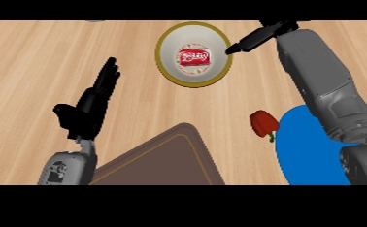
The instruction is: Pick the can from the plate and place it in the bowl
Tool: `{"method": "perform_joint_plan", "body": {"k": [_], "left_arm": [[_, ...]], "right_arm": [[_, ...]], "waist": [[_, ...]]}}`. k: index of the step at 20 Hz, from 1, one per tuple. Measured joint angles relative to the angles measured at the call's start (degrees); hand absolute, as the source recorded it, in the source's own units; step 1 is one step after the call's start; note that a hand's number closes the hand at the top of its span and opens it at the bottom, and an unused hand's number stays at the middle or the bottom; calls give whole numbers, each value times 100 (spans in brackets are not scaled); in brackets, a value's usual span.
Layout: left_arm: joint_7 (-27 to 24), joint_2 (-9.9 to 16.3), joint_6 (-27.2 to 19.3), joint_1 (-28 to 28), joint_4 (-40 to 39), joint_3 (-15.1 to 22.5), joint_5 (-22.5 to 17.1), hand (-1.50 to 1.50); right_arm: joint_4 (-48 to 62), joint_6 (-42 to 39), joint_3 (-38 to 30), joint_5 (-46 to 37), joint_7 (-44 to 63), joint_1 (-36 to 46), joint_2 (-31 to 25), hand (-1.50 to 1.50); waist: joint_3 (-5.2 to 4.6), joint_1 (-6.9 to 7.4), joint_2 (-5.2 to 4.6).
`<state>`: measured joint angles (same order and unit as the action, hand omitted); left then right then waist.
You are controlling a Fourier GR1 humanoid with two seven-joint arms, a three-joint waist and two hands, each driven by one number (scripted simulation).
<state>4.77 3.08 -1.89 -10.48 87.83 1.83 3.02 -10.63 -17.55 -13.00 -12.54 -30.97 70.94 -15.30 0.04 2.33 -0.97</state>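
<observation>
Right hand [252, 40] near counter's far edge, fingers straight, holding nothing, tips touching or just over rim of bowl [224, 64]. Can [195, 57] lying on its side inside bowl, red label up, apart from fingers. Likely light, stiff, smooth-walled so slippery; best taken across curved sides mid-body, though bowl wall crowds fingers. Blue plate [305, 151] at near right corner, bare, under right forearm; red pepper [262, 122] just beside plate's left edge. Left hand [90, 105] resting at left, fingers straight and up. Brown mat [161, 160] at near edge. Open counter [50, 61] left of bowl.
</observation>
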Motion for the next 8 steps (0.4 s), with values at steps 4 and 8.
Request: {"method": "perform_joint_plan", "body": {"k": [4,8], "left_arm": [[55,-63,-34,57,98,112,73,0],[88,-125,-111,-48,-8,131,144,0]], "right_arm": [[36,-457,2,-7,-232,-180,-191,-150],[7,-796,55,-66,-408,-310,-321,-150]], "waist": [[1,17,-3],[2,-8,4]]}}
